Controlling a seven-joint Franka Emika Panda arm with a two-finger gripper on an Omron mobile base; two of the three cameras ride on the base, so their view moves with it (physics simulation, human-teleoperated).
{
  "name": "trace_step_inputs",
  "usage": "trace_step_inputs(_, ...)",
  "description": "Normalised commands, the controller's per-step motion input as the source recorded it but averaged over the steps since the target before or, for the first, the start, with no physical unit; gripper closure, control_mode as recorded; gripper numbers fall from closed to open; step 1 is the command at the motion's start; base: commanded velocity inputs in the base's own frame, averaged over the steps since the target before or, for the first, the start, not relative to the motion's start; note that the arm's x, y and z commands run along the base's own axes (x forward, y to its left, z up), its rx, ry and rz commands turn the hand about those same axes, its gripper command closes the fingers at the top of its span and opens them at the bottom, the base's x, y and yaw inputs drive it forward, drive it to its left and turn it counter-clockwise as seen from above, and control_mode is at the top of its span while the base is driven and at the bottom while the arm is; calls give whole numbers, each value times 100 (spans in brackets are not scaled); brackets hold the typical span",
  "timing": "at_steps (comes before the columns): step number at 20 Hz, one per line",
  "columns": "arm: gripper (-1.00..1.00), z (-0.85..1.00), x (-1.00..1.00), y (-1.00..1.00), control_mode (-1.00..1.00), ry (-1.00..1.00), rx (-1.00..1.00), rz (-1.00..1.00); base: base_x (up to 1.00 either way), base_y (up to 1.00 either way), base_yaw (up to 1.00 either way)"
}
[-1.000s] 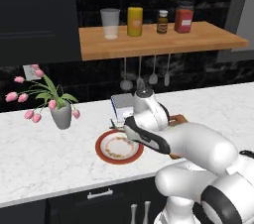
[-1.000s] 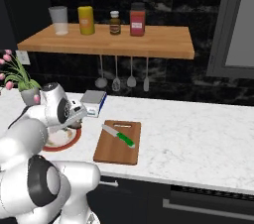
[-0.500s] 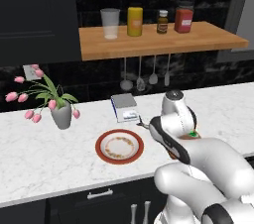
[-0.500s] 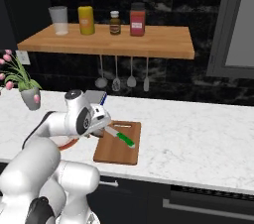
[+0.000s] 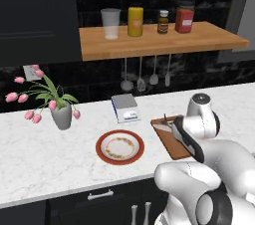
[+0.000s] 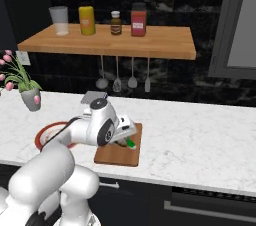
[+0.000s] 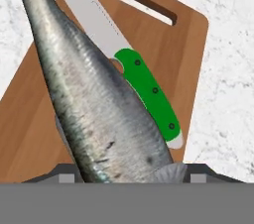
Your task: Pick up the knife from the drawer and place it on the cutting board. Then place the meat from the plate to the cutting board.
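Note:
My gripper [image 7: 128, 174] hangs over the cutting board [image 7: 191, 44], shut on the meat [image 7: 94, 99], a grey-silver fish that runs from the jaws toward the board's far corner. Under the fish lies the knife [image 7: 149, 94], green handle and silver blade flat on the wood. In the left base view the gripper [image 5: 173, 130] is above the board [image 5: 172, 145], right of the bare red-rimmed plate [image 5: 102, 142]. The right base view shows the hand [image 6: 125, 136] over the board [image 6: 117, 156], with the knife's green handle [image 6: 131, 144] peeking out. The black drawer [image 5: 99, 195] front sits below the counter edge.
A vase of pink tulips [image 5: 61, 114] stands at the left of the marble counter [image 5: 40, 164]. A small grey scale [image 5: 125, 107] sits behind the plate. Utensils [image 5: 144, 77] hang under a wooden shelf [image 5: 154, 42] holding several jars.
The arm has swung right from above the plate to above the cutting board, carrying the fish with it. The plate now lies bare.

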Motion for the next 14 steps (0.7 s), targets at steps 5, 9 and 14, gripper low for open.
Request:
trace_step_inputs(5,100,-31,14,-3,-100,1,0,0,0,0,0)
trace_step_inputs(9,100,-31,31,21,-100,4,-2,0,0,0,0)
trace_step_inputs(14,-100,-14,11,20,-100,4,-2,0,0,0,0)
